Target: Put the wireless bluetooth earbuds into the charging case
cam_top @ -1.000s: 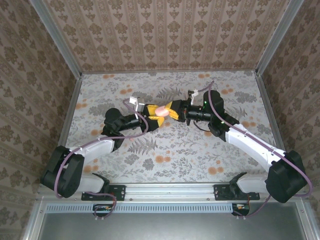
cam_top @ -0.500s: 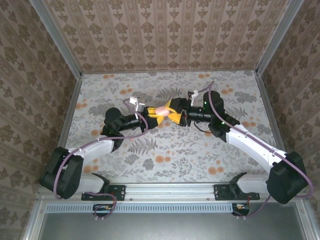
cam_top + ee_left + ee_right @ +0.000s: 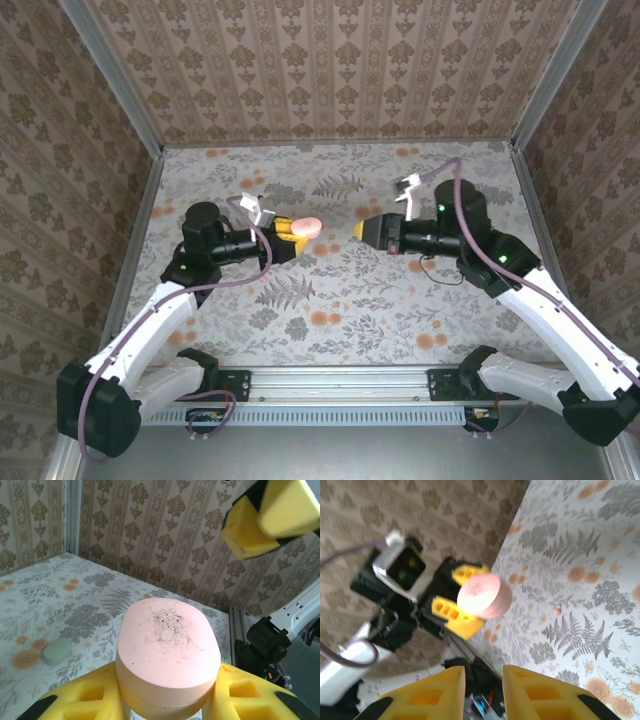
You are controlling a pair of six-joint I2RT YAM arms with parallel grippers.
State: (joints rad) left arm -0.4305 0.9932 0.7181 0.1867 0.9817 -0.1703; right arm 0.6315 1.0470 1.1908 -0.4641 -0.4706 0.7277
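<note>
Between the yellow fingers [image 3: 240, 695] of your left pincer [image 3: 288, 230] sits the pink case [image 3: 167, 640], pinched by its sides and lifted off the bench [image 3: 330, 290]. One broad face, smooth apart from dark smudges, points upward. No lid gap or sockets show on that face, so I judge the case closed or turned the wrong way for loading. Holding it up like this looks meant to offer it to the second arm, which could then work the lid or feed a piece in while you keep the body steady.

Your right pincer [image 3: 362, 230] points straight back at the case with a clear gap of air between them, touching nothing. Its own wrist view shows a slim slot between the two fingers with nothing in it, yet from the left wrist they look nearly pressed together. It is not fully closed.

Out on the bench, a tiny pinkish earbud [image 3: 556, 610] lies on the leaf pattern, below and apart from both pincers. From the left wrist a pale green piece [image 3: 56, 650] rests on the bench off to the far side, well away from the case. It may be the second earbud, though it is too small to be sure. Neither is in the case, so the loading has not begun.
</note>
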